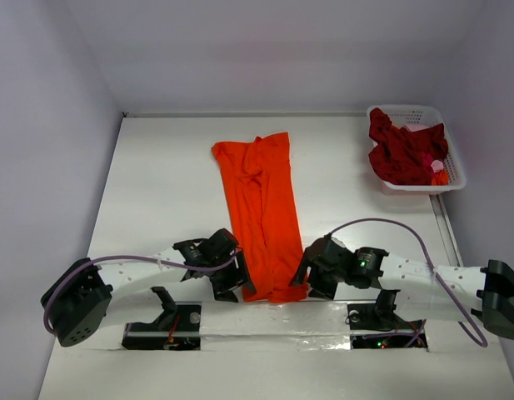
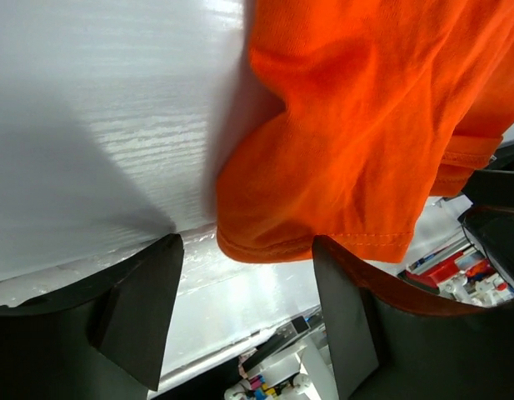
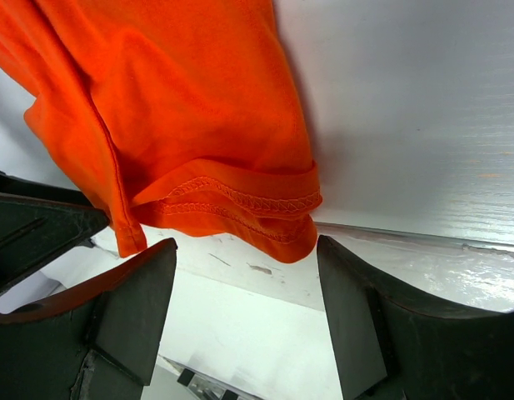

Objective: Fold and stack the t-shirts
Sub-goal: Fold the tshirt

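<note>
An orange t-shirt [image 1: 262, 208] lies as a long narrow strip down the middle of the table, its hem toward me. My left gripper [image 1: 233, 287] sits at the hem's near-left corner and my right gripper [image 1: 305, 279] at its near-right corner. In the left wrist view the orange t-shirt [image 2: 356, 142] has its rounded hem corner just ahead of the open left gripper [image 2: 248, 250], not pinched. In the right wrist view the stitched hem of the orange t-shirt [image 3: 240, 200] hangs just before the open right gripper [image 3: 247, 250]. A dark red t-shirt [image 1: 402, 150] lies crumpled in the basket.
The white lattice basket [image 1: 423, 188] stands at the back right, with small pink and orange bits beside the red cloth. Grey walls close the table on the left, back and right. The arm bases and cables lie along the near edge.
</note>
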Robot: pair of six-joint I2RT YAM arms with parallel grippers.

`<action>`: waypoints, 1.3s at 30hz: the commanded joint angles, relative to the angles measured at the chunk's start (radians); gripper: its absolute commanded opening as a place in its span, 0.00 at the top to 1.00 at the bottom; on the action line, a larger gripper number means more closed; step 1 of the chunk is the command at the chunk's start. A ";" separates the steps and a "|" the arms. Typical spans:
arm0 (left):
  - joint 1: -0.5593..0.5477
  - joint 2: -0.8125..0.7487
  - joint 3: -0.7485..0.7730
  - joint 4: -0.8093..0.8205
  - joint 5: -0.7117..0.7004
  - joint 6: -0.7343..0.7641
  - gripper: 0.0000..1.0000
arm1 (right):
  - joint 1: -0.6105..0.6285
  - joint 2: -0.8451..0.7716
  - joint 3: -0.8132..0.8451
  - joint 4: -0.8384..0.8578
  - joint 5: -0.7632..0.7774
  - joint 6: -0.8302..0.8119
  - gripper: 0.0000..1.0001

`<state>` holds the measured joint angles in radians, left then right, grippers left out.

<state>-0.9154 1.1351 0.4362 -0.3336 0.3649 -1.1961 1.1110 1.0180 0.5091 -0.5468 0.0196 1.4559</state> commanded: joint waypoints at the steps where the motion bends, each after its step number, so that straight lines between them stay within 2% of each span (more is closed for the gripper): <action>1: -0.007 -0.041 -0.001 -0.056 -0.012 -0.010 0.43 | -0.004 -0.002 0.003 0.004 0.013 0.004 0.27; 2: -0.007 -0.043 0.001 -0.059 -0.011 -0.010 0.48 | -0.004 -0.002 0.005 0.004 0.013 0.004 0.27; 8: -0.007 -0.044 0.001 -0.068 -0.014 -0.011 0.58 | -0.004 0.002 0.005 0.013 0.011 0.004 0.27; 17: -0.025 0.014 -0.037 0.033 0.026 -0.022 0.60 | -0.004 -0.001 0.002 0.010 0.010 0.006 0.27; 25: -0.025 0.057 -0.022 0.056 0.011 -0.022 0.61 | -0.004 -0.010 -0.003 0.008 0.011 0.011 0.27; 35: -0.034 0.052 -0.014 0.047 0.002 -0.028 0.75 | -0.004 -0.010 -0.001 0.008 0.011 0.011 0.27; 39: -0.034 0.055 -0.013 0.048 -0.001 -0.028 0.76 | -0.004 0.008 0.000 0.018 0.013 0.008 0.27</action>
<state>-0.9428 1.1831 0.4118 -0.2810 0.3824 -1.2194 1.1110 1.0218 0.5087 -0.5461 0.0193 1.4563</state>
